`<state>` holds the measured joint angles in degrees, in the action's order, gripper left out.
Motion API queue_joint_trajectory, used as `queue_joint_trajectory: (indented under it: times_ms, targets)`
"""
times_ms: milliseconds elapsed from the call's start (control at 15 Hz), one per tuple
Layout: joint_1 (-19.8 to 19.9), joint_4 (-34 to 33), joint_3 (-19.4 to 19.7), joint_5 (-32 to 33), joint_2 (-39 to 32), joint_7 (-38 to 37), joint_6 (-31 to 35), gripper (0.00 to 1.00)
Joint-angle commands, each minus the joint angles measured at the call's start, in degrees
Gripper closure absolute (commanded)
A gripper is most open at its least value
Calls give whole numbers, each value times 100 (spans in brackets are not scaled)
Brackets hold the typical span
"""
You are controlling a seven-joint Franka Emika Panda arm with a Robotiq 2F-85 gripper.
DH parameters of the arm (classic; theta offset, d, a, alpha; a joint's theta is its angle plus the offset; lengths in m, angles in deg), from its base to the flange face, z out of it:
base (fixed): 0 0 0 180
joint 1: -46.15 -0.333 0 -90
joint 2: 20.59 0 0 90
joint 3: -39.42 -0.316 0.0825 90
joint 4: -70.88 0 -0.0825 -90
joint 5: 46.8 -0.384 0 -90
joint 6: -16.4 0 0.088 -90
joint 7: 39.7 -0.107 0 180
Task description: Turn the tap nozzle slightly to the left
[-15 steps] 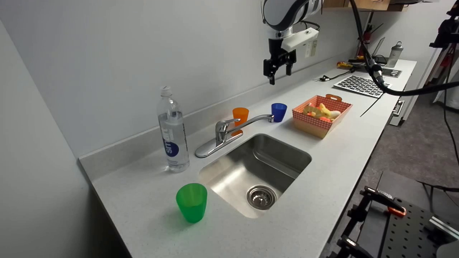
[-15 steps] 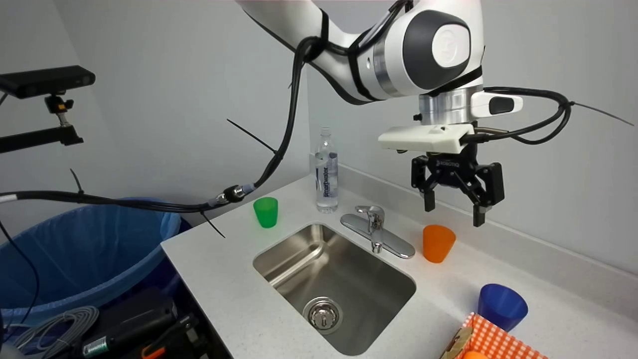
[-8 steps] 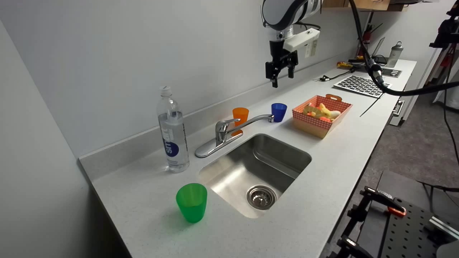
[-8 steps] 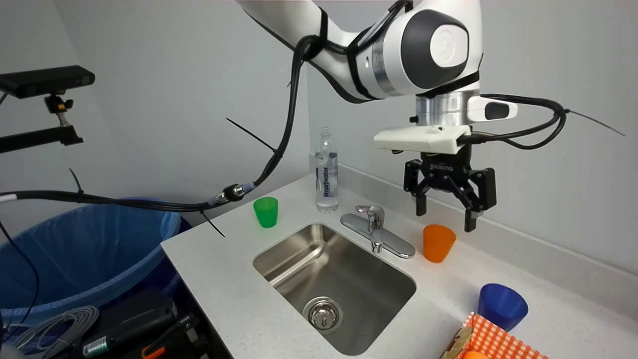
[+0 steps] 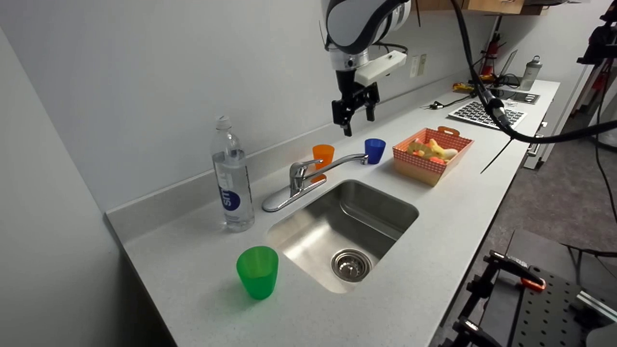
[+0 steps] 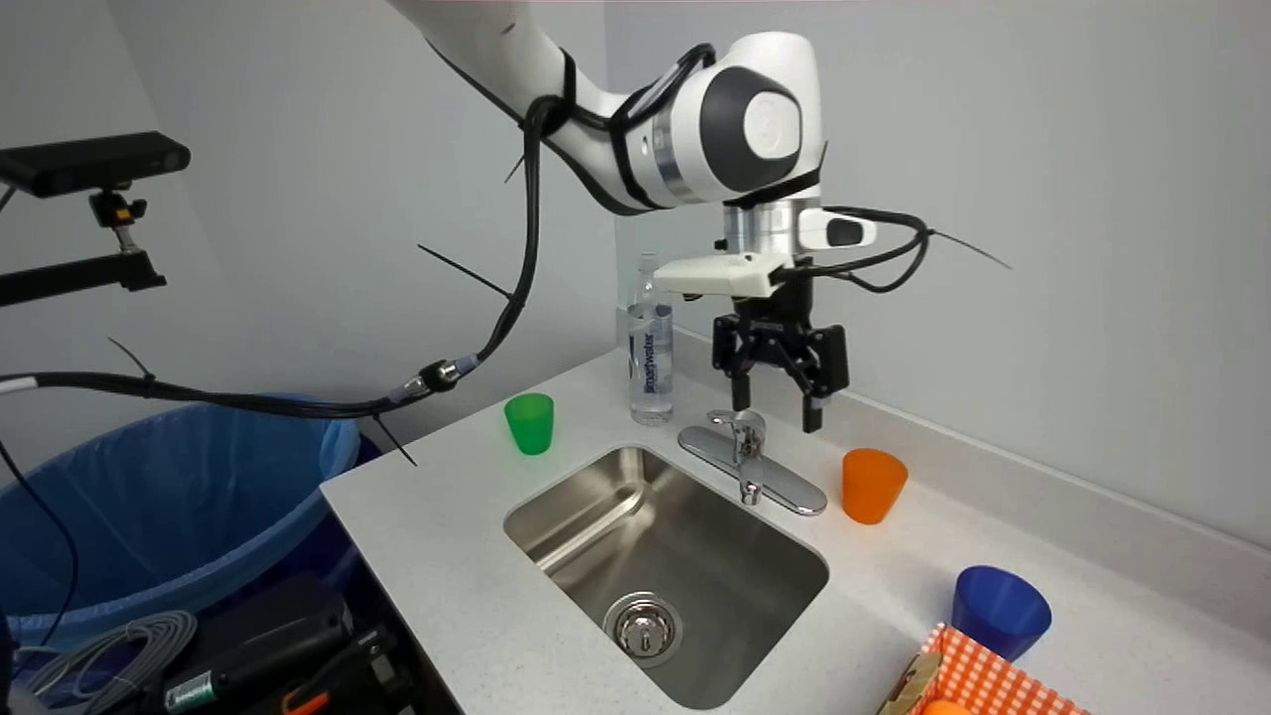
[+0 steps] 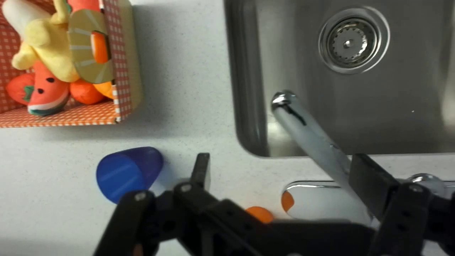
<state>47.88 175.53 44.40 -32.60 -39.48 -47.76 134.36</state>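
- In the upper middle of the frame, in an exterior view, the pincer (image 5: 359,124) hangs in the air, higher than the spout (image 5: 337,163) and apart from it.
- At the end of the pincer, two black fingers (image 7: 373,185) are spread wide – there is a big gap between them.
- In the middle of the frame, in an exterior view, the spout is shiny and bent. It starts at the handle (image 5: 300,167) and points to the right.
- Right of the middle in the wrist view, the spout slants across. Its tip shows over the left part of the sink (image 7: 408,117), and its low end goes behind the finger on the right.
- Left of the middle in an exterior view, a bottle (image 5: 233,188) stands up. A green cup (image 5: 258,273) is lower down, near the sink.
- In the lower right of an exterior view, an orange cup (image 6: 873,487) is near the shiny plate (image 6: 789,487). A blue cup (image 6: 1001,606) is lower and farther right, by the box (image 6: 993,677).
- In the upper left of the wrist view, the box has red checks and holds toy food (image 7: 49,49) – some yellow, some red.
- At the top of an exterior view, the white arm (image 6: 695,149) bends down to the pincer.
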Motion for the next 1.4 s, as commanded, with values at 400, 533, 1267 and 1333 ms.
queue_joint_trajectory:
  times_ms: [400, 533, 1267, 1333]
  targets:
    - [-344, 78, -41, 182, 21, -533, -8, 0]
    - [-341, 78, -32, 183, 21, -533, -8, 0]
    - [-398, 99, 34, 349, -5, -810, 146, 0]
    - [-411, 88, 44, 362, -7, -883, 96, 0]
